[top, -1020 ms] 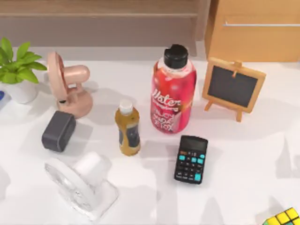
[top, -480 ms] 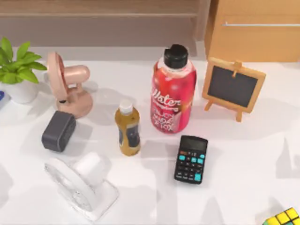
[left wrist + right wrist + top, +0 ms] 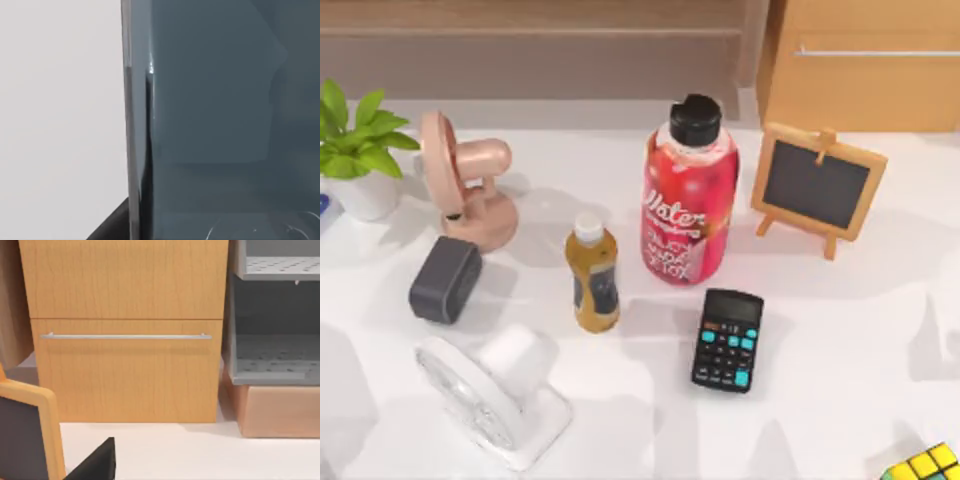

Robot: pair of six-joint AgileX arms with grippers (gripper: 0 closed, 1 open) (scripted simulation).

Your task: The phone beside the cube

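In the left wrist view the phone point(image 3: 215, 120) is very close: a dark grey-blue glassy face with a pale silvery rim along one side. A dark part of my left gripper point(image 3: 111, 228) lies right against that rim. The cube point(image 3: 926, 465), with yellow, green and orange squares and black grid lines, sits at the table's front right corner, cut by the top view's edge. A dark part of my right gripper point(image 3: 95, 464) hangs above the white table and faces a wooden drawer cabinet point(image 3: 125, 340).
Standing on the table are a red water bottle point(image 3: 689, 200), a small amber bottle point(image 3: 594, 275), a black calculator with teal keys point(image 3: 728, 339), a small chalkboard easel point(image 3: 817, 188), a pink fan point(image 3: 465, 185), a white fan point(image 3: 495, 395), a rounded dark grey box point(image 3: 445, 279) and a potted plant point(image 3: 358, 155).
Nothing on the table has moved. The shadow at the table's front left has spread wider.
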